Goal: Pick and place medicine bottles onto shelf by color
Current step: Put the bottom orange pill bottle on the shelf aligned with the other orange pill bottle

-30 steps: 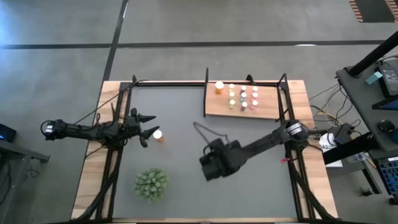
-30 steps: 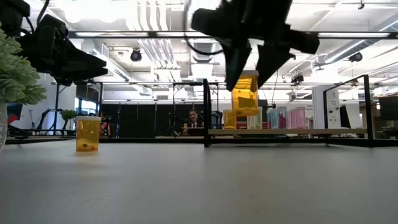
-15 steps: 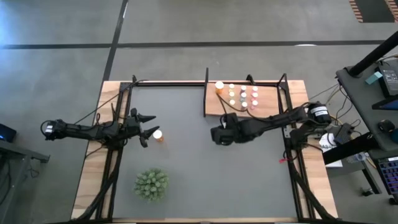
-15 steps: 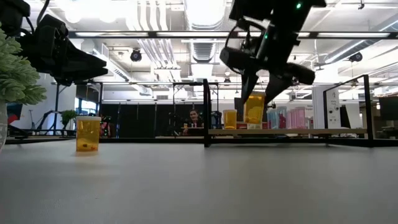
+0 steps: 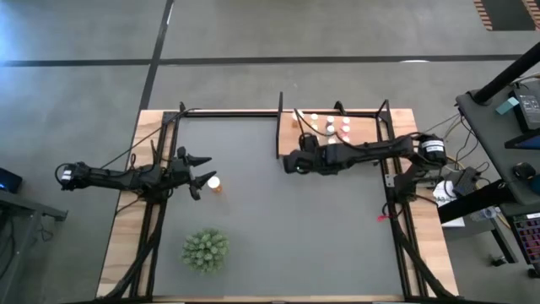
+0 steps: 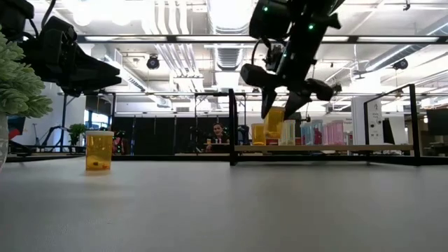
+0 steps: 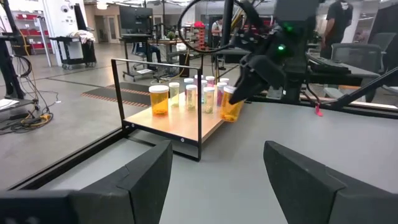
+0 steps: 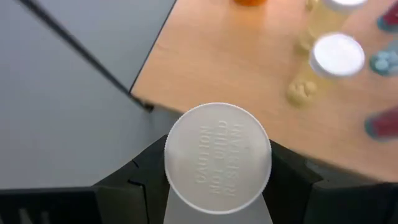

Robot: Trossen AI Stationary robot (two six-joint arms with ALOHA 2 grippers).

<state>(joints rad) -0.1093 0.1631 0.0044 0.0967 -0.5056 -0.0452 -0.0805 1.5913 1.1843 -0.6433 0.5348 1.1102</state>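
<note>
My right gripper (image 5: 292, 160) is shut on an orange medicine bottle with a white cap (image 6: 274, 122), just above the near left corner of the light-wood shelf (image 5: 364, 128). Several white-capped bottles (image 5: 330, 125) stand on the shelf board. My left gripper (image 5: 197, 172) is open at the mat's left side, a little above and left of a lone orange bottle (image 5: 214, 183), which stands on its base on the mat and also shows in the low view (image 6: 99, 151). My right gripper pinches the orange bottle between its two fingers (image 8: 134, 177) at the bottle's upper part, under the white cap (image 8: 217, 158). The fingers come from above, slanting down. The bottle hangs nearly upright below them, its base (image 6: 273, 134) clear of the shelf board.
A green spiky plant (image 5: 205, 250) stands at the mat's near left. Thin black frame posts (image 5: 279, 127) rise at the shelf's left edge and corners. The dark grey mat (image 5: 270, 236) lies open between the two arms. People show in the room beyond the table.
My right gripper has carried the orange bottle from the middle of the mat toward the far edge, to the shelf's near left corner. It has stayed shut on the bottle, which stays roughly upright.
</note>
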